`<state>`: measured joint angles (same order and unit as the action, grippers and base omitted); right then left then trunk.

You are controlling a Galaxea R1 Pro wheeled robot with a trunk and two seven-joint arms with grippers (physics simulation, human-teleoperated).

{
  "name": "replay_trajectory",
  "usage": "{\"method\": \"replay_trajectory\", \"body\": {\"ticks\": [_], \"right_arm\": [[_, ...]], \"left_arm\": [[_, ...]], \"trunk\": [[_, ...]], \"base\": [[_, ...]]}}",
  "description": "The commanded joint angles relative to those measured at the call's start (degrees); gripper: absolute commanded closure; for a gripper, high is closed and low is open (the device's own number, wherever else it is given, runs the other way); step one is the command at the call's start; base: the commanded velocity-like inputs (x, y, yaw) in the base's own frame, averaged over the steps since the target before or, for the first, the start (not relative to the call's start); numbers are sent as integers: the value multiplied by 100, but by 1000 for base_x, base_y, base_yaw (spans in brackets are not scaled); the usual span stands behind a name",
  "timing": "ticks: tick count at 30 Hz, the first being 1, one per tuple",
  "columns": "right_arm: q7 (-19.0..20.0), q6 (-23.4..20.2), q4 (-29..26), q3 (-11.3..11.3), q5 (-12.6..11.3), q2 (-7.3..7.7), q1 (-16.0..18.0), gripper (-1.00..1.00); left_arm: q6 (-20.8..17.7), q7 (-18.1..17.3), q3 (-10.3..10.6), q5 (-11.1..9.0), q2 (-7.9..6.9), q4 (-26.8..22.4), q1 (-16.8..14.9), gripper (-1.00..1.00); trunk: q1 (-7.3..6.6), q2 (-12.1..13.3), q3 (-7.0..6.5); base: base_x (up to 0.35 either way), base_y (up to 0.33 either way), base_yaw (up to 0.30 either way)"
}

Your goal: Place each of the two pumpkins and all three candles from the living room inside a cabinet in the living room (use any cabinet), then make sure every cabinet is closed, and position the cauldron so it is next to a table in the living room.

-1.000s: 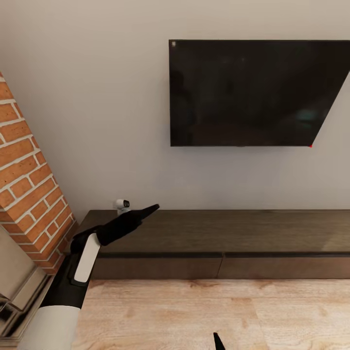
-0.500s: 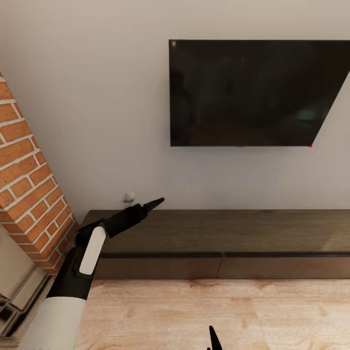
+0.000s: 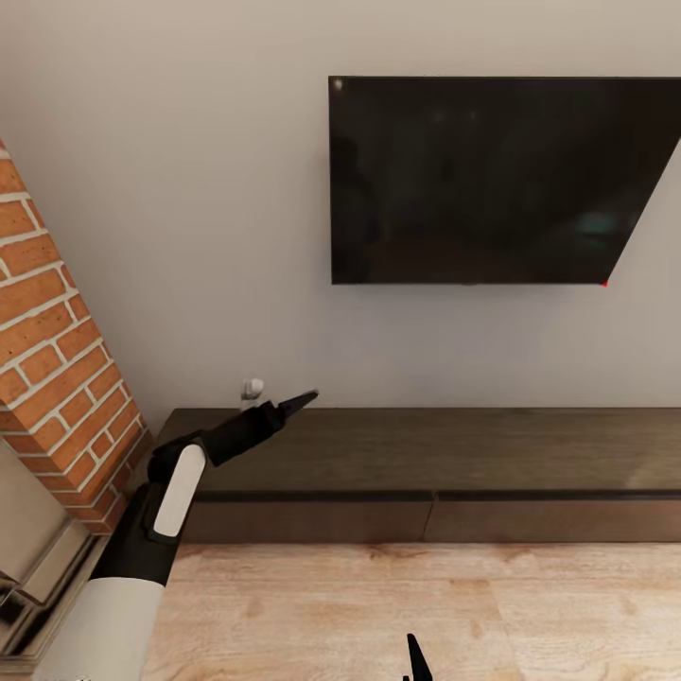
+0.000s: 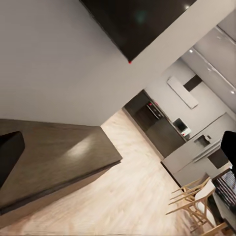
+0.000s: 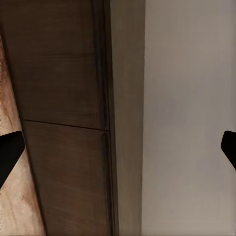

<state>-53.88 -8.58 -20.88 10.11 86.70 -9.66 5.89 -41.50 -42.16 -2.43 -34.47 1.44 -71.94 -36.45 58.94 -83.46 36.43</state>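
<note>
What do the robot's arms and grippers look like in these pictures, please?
The left arm has a white lower segment, a black sleeve-like section bearing a white oblong panel, and a black tapered left gripper. The right gripper has black, pointed fingertips.

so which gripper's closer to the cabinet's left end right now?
Left. The left gripper hangs over the cabinet top near its left end. The right gripper is low over the wood floor, in front of the cabinet's middle.
</note>
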Motion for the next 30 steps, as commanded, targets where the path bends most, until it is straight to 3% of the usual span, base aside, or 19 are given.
{"method": "replay_trajectory", "body": {"ticks": [1,19,26,30], "right_arm": [[0,-1,-1,0,-3,2,0,-100],[-52,5,70,0,10,5,0,-100],[-741,1,9,3,-21,4,0,-100],[-1239,28,-97,0,-20,21,0,-100]], "left_arm": [[-1,-1,-1,-5,-6,34,1,-100],[-6,11,33,19,28,147,-3,-100],[-7,20,314,20,39,47,-3,-100],[-7,31,347,10,37,-22,-3,-100]], "trunk": [[23,-42,18],[418,-764,342],[572,-1044,467],[659,-1205,539]], "base": [[0,0,0],[0,0,0],[0,0,0],[0,0,0]]}}
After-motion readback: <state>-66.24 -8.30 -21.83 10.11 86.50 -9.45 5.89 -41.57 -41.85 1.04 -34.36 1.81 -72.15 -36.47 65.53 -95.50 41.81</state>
